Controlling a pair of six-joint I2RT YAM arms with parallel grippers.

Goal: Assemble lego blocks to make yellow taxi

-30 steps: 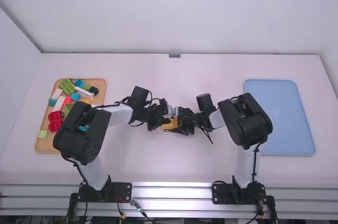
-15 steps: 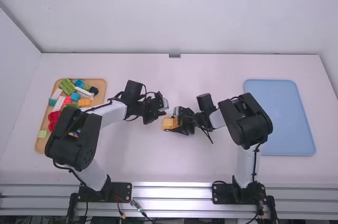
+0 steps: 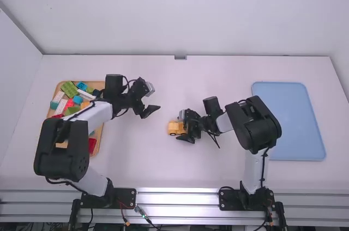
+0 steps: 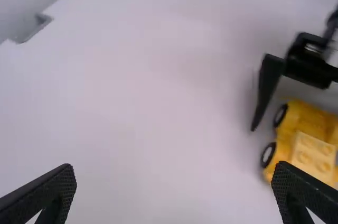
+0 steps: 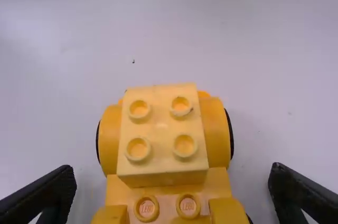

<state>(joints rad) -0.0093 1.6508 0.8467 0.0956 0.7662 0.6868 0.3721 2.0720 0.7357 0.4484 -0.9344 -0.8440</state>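
Tan tray (image 3: 100,84), blocks (image 3: 68,89), left arm (image 3: 62,149) above

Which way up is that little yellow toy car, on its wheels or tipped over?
Upright: the toy car stands on the table, studs on top facing up, wheels low at its sides.

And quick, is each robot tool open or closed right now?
Left tool: open, holding nothing.
Right tool: open around the yellow car, not gripping it.

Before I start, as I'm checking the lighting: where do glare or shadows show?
High view: bright glare on the metal rail; left wrist view: faint shadow near the yellow car; right wrist view: soft shadows on both sides of it.
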